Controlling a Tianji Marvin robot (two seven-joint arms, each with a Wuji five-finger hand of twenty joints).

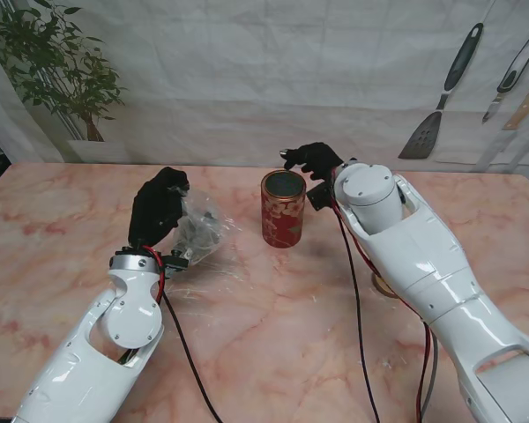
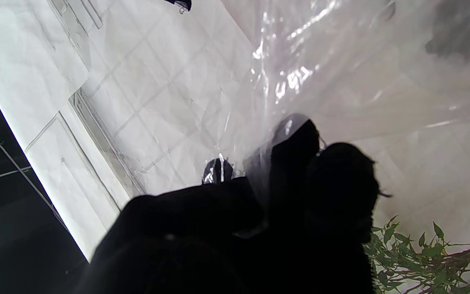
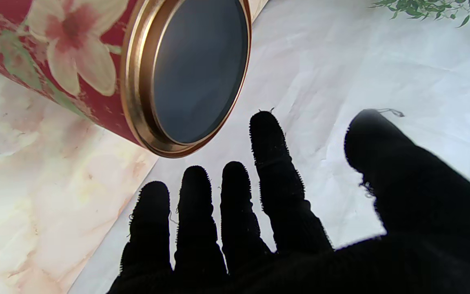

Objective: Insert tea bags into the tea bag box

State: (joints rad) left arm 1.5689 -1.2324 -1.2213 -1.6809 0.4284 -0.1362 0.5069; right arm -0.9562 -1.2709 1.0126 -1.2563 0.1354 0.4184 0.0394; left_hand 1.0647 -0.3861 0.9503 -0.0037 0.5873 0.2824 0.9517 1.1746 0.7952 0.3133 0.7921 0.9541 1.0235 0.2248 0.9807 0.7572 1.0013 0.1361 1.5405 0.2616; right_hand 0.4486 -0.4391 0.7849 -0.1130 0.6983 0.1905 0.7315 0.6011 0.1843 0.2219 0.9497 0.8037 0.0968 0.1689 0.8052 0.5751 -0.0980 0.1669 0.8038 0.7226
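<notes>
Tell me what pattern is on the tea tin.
The tea tin is dark red with pale pink flowers and a gold rim, clearest in the right wrist view.

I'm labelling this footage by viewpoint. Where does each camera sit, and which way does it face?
Stand: above the shoulders, looking down at the table; both arms, left hand and right hand show.
Left wrist: along the fingers into the clear plastic bag.
Right wrist: along spread fingers toward the red tin.
Shared: the stand view also shows the bag and tin.
</notes>
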